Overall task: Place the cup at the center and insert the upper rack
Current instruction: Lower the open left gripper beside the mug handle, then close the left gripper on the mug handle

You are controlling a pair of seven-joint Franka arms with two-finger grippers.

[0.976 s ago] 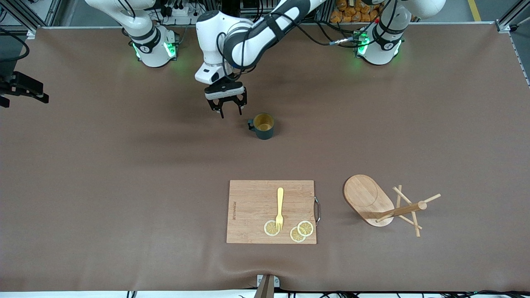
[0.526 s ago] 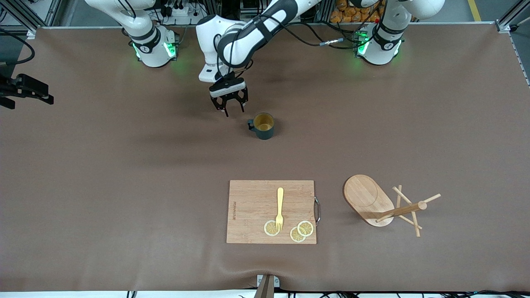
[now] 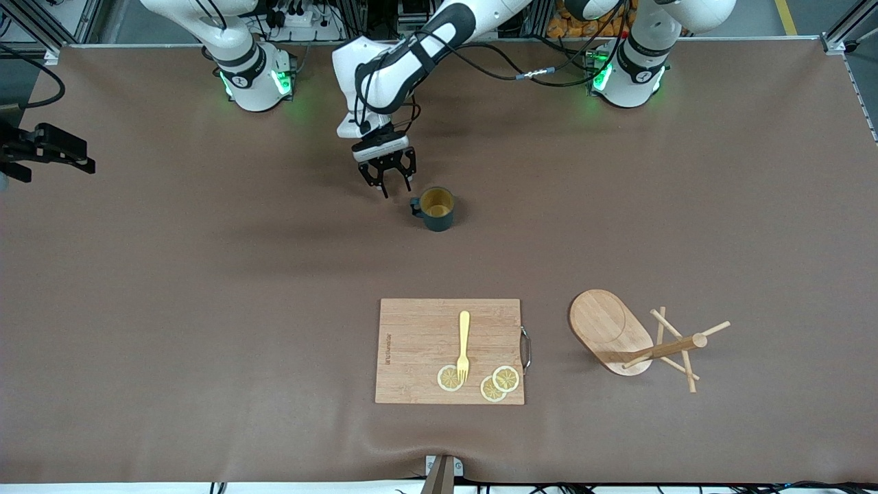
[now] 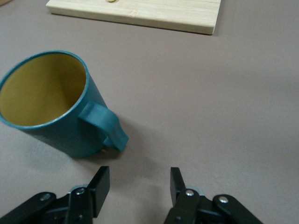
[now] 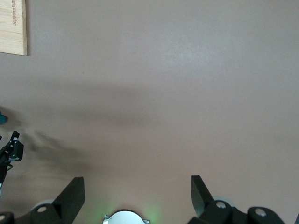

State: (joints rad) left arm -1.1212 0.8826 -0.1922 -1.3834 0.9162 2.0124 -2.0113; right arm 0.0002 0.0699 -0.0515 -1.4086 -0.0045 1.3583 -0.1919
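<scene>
Left hand (image 3: 392, 185) hangs low over bare matte brown table (image 3: 206, 309) just beside the cup (image 3: 436, 208) on its handle side, black fingers (image 4: 100, 184) partly spread, gripping nothing. Cup is a glossy teal cylinder with tan inside, upright mid-table, farther from the front camera than the rectangular bamboo cutting board (image 3: 418, 350). Upper rack (image 3: 641, 343), pale wood with oval base, round post and thin pegs, lies tipped over beside the board toward the left arm's end; right hand (image 5: 138, 196) waits wide open, empty, over the table.
</scene>
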